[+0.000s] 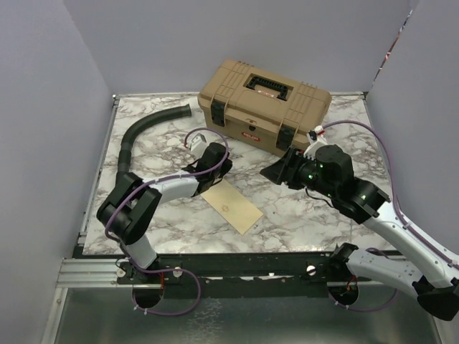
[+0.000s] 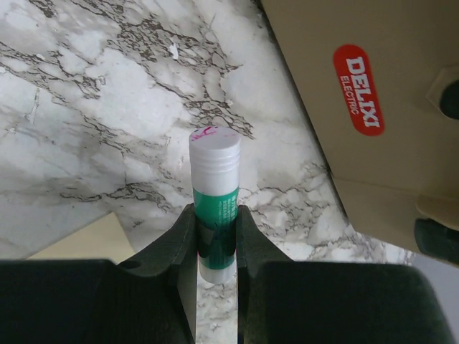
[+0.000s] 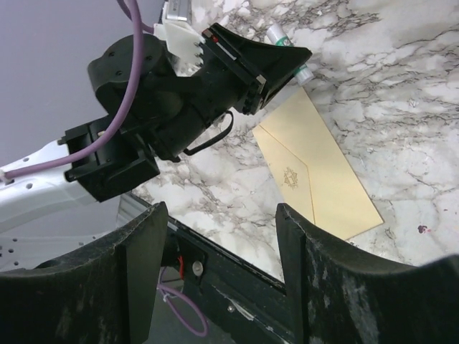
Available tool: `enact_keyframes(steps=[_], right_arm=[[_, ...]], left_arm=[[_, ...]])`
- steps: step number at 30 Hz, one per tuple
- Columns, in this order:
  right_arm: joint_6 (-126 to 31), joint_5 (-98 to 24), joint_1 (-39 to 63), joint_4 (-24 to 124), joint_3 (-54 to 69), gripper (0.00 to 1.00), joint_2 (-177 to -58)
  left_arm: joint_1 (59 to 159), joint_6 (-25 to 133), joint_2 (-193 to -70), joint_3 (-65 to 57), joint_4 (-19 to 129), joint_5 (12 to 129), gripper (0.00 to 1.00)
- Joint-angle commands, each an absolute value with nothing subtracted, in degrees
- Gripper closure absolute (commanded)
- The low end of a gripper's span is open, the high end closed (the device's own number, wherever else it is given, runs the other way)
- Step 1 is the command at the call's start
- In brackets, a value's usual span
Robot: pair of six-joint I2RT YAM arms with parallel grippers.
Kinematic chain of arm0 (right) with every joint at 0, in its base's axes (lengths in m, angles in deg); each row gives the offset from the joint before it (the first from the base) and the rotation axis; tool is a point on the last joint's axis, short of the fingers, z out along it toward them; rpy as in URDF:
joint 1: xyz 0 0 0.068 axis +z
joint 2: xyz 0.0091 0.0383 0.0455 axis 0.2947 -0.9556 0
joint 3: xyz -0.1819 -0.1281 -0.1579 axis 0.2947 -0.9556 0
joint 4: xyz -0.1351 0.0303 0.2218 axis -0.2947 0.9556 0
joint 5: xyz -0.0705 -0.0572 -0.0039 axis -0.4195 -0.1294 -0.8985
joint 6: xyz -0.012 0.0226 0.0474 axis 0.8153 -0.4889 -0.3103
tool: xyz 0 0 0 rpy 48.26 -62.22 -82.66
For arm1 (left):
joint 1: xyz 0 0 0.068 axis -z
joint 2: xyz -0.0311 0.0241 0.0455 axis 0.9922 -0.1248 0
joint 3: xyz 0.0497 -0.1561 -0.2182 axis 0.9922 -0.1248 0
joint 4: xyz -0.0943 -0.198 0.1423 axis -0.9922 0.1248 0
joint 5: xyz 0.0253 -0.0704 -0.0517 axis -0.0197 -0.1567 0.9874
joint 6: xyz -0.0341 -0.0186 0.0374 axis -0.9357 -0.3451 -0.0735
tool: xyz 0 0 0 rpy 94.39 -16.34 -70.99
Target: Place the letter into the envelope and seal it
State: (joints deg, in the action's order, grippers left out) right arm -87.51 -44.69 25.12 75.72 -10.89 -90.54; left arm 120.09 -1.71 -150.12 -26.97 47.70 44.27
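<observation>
- Left gripper (image 2: 215,223): narrowly parted jaws are clamping a glue stick (image 2: 215,175) by its green body, white cap pointing outward toward the toolbox (image 1: 262,104).
- Right gripper (image 3: 219,215): jaws are standing wide apart, gripping nothing, hovering above the table (image 1: 158,143).
- Envelope (image 1: 232,206): lying flat on the marble near the front edge, flap folded down, one corner sitting just beside the left gripper, well apart from the toolbox.
- Hose (image 1: 143,132): curving along the table's left side.
</observation>
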Motion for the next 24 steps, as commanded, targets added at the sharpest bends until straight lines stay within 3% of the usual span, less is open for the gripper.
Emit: enact_keyframes(steps=[1, 9, 13, 19, 20, 21, 24], right_arm=[[-91.29, -49.12, 25.05, 73.44, -13.02, 0.35, -87.45], [-91.44, -50.71, 25.12, 76.75, -13.2, 0.35, -86.18], [-91.52, -52.61, 25.05, 81.74, -10.1, 0.33, -88.07], [-93.42, -59.63, 25.13, 93.82, -4.64, 0.26, -90.34], [-93.44, -60.38, 25.11, 94.86, -4.42, 0.26, -89.97], [-93.44, -61.14, 25.11, 95.65, -4.51, 0.25, -89.35], [-93.23, -63.69, 25.06, 97.39, -4.76, 0.22, -87.16]], left_arm=[[120.35, -6.08, -154.17, -24.32, 50.45, 40.17, 0.88], [120.51, -7.0, -155.39, -23.91, 52.93, 39.72, 0.64], [120.82, -4.93, -150.25, -24.46, 53.91, 38.35, 0.38], [120.94, 2.96, -138.37, -25.15, 60.06, 35.75, 0.22], [120.97, 4.36, -135.5, -25.71, 61.72, 34.73, 0.06], [120.96, 6.23, -132.48, -26.31, 63.56, 33.83, 0.02], [120.94, 12.5, -123.37, -27.25, 69.04, 31.47, 0.01]])
